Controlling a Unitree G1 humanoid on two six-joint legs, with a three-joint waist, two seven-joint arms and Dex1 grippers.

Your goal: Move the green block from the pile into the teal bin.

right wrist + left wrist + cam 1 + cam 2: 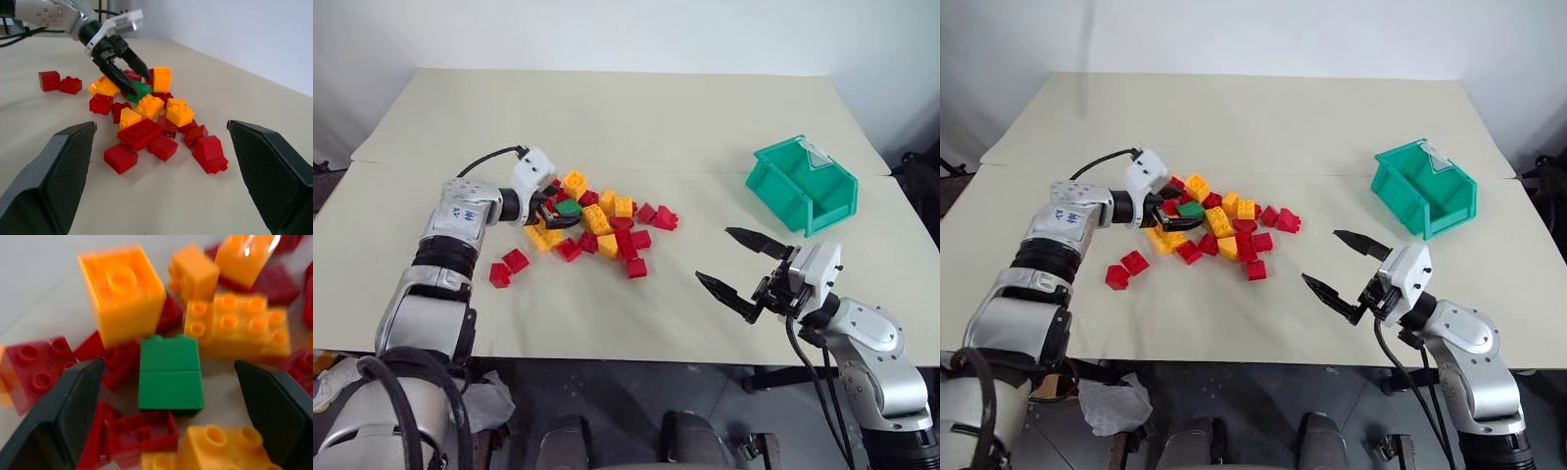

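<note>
Bricks lie in the pile (597, 223) near the middle of the pale table (636, 117), red and yellow-orange ones heaped loosely, with 2 red bricks (507, 267) apart from it on the robot's left. The green block (569, 207) sits in the left part of that heap, on its side, its studs pointing toward a large orange brick (122, 291) just beyond it. A long yellow-orange brick (239, 328) lies just beside it on one flank, red bricks on the other.

The left gripper (555, 210) reaches into the pile from the left, tilted downward, its 2 black fingers (63, 416) spread wide with the green block between them. In the left wrist view a clear gap shows on each side of the block, so neither finger touches it and nothing is gripped.

The right gripper (734, 264) hovers above the near right part of the table, well apart from the pile, fingers splayed fully and empty. Its fingers (54, 171) frame the heap from a distance in the right wrist view, where the left gripper (128, 73) shows straddling the green block (140, 91).

The teal bin (803, 184) stands on the right side of the table, beyond the right gripper, well apart from the pile, its sloped cut-away front turned toward the far right. What shows of its inside holds no brick.
</note>
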